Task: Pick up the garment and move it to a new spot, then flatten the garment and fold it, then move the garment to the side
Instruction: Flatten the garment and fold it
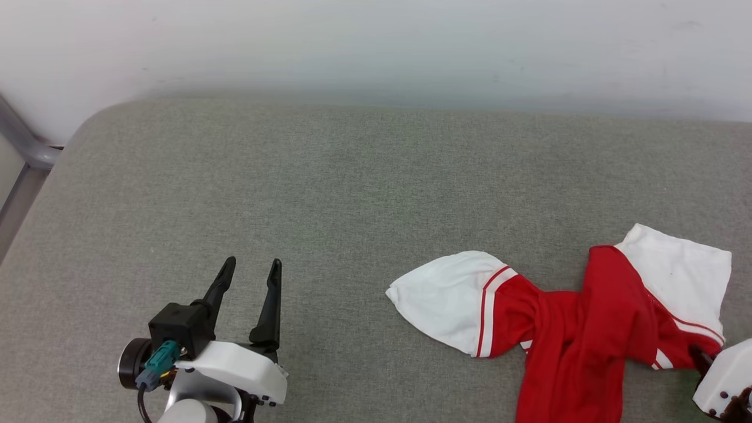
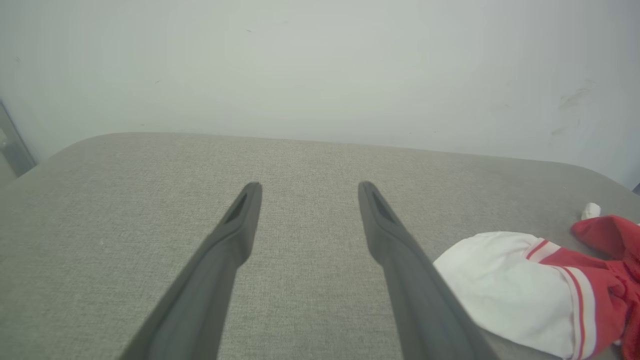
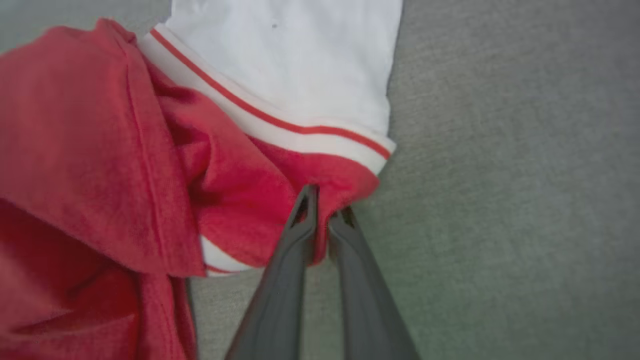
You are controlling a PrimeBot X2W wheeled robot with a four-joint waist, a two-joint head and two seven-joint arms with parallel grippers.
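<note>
At the tips of the right claw (image 3: pixel 325 200), a fold of the red shirt (image 3: pixel 100 150) is pinched, jaws drawn almost together with cloth between them, just below the striped trim (image 3: pixel 270 117). So we're in the opening step, the pick-up, with the grip on and the shirt lying on the table (image 1: pixel 352 176), not yet lifted as far as I can judge.

Over on the other side the left claw (image 1: pixel 253 263) hangs spread wide with nothing in it, bare table ahead of its fingers and the shirt off to its right, well apart.

How does the shirt lie? Bunched and twisted. One white sleeve (image 1: pixel 681 276) fans out just beyond the right claw; the other sleeve (image 1: pixel 440 299) reaches out from the grip toward the left claw. That sleeve-to-sleeve line is the long axis on show, running across between the two claws. The red body trails back from the middle toward the robot and off the near edge of the head view, so the hem is out of sight. No lettering faces up.

Next move, I'd say: raise the right claw high enough to clear the trailing body, then carry it toward the open stretch ahead of the left claw. One pinch near a sleeve means the rest will hang and drag.
</note>
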